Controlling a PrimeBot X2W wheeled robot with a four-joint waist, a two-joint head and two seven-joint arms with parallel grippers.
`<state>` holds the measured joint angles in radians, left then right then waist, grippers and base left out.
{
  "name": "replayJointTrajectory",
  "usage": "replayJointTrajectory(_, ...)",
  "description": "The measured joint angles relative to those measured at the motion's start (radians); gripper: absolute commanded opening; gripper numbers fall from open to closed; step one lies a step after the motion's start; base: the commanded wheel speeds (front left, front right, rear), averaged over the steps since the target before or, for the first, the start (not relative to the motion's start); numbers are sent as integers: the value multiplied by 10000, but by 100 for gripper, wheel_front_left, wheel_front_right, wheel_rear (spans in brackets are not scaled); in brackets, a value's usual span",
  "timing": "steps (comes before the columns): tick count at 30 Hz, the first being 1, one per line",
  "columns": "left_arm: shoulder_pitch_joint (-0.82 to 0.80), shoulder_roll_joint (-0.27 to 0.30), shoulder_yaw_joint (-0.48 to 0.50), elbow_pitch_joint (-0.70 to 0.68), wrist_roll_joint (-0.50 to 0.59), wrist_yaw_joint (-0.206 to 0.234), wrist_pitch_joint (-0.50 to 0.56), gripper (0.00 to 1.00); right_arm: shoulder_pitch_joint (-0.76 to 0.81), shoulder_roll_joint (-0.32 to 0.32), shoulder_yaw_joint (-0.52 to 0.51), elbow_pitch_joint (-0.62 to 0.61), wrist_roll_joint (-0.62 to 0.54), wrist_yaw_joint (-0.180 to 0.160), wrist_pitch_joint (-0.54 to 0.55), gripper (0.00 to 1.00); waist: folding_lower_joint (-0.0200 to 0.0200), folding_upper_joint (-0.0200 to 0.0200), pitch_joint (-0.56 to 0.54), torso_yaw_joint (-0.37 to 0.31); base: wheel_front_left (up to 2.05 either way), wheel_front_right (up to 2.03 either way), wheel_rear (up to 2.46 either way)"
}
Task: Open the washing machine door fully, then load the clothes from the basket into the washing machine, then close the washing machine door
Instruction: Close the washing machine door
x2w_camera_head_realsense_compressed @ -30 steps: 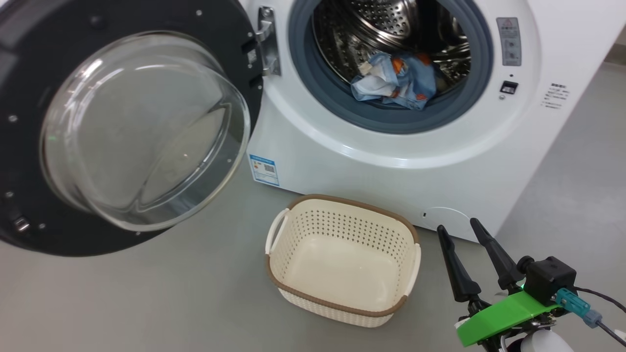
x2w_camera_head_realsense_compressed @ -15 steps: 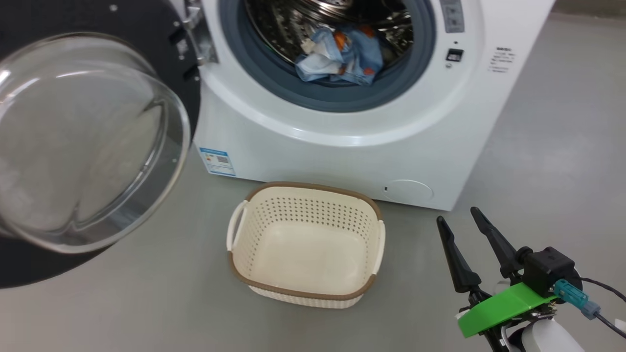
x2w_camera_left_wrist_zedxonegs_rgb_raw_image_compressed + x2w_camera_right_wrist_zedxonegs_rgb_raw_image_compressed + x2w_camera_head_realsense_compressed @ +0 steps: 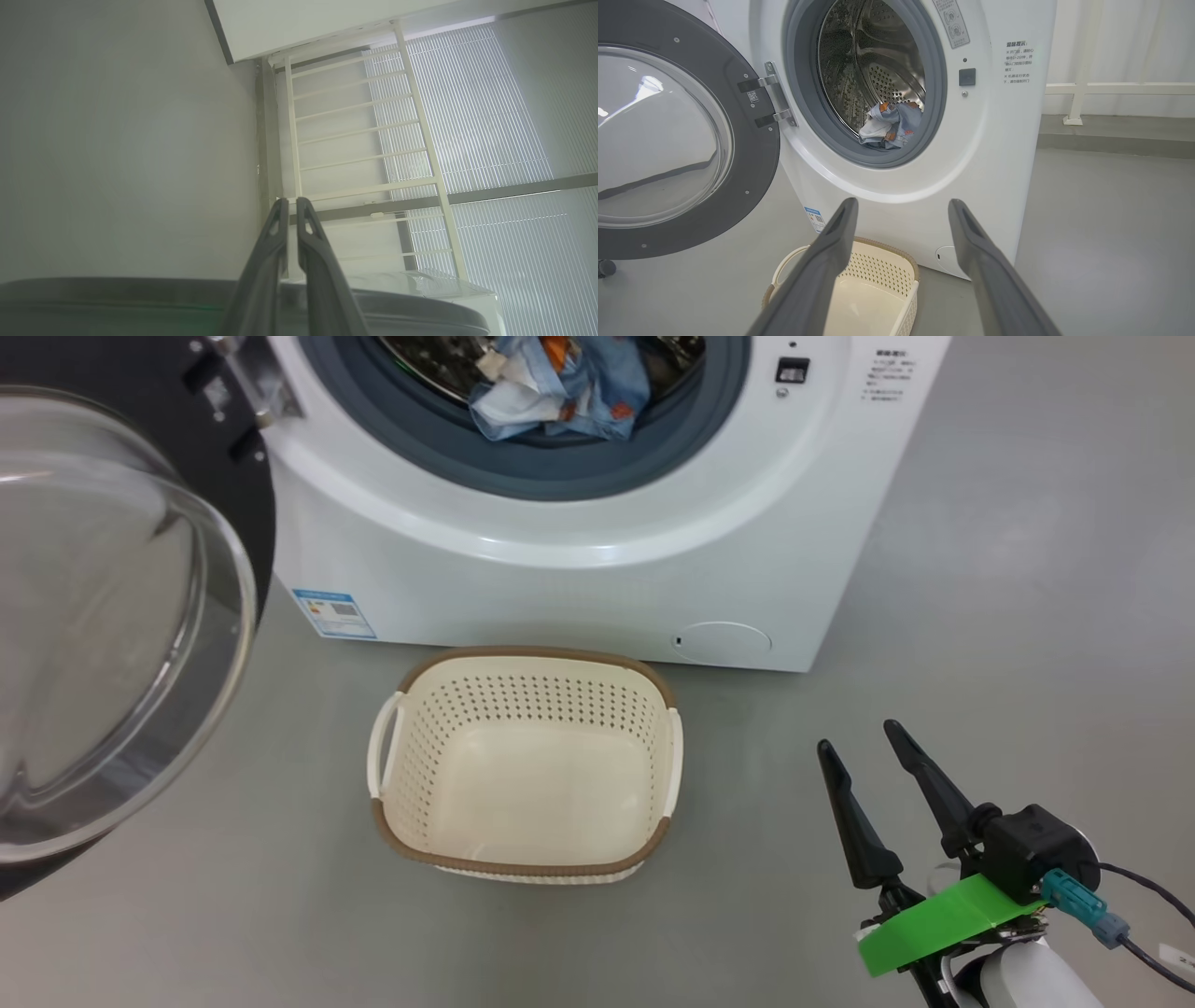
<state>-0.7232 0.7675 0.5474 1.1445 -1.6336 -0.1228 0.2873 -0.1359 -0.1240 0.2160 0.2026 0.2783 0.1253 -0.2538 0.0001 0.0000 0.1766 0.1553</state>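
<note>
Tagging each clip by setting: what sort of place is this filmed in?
Probably a laundry or utility room: a white front-loading washing machine stands on a plain grey floor, a basket in front of it, a white railing beyond.

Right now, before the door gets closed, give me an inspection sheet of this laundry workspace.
Surface: smooth grey floor.
Job's things: washing machine door swung open on the left; clothes bundled at the front of the drum of the washing machine; basket upright on the floor in front of it, nothing inside.
Clutter: nothing seen.
Hands: right hand open, holding nothing, to the right of the basket; left hand shut, nothing between its fingers.
Cables: dark cable with a teal plug at the right wrist.
Surroundings: white railing and window blinds in the left wrist view.
</note>
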Motion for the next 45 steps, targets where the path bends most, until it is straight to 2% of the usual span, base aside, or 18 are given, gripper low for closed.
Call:
replayJointTrajectory(7,18,203,-73,414,128,-2,445,0,-5,161,-226,-48,-251,0,0,100,1,0,244,-265,0,0,0)
replayJointTrajectory(18,186,249,-489,395,173,-12,2566,0,-3,215,-282,-44,-247,0,0,100,-1,0,64,53,0,0,0)
replayJointTrajectory(31,1188,-35,-1166,-1085,487,-12,4709,0,-16,174,-163,219,-150,0,0,100,-2,0,-207,395,0,0,0)
replayJointTrajectory(40,2056,-566,-1484,-2127,422,-10,6217,0,-8,-27,-186,244,267,0,0,100,-1,0,-546,462,0,0,0)
replayJointTrajectory(45,2560,-872,-1590,-3246,311,-10,7127,0,5,-38,-161,242,407,0,0,100,-1,0,-739,566,0,0,0)
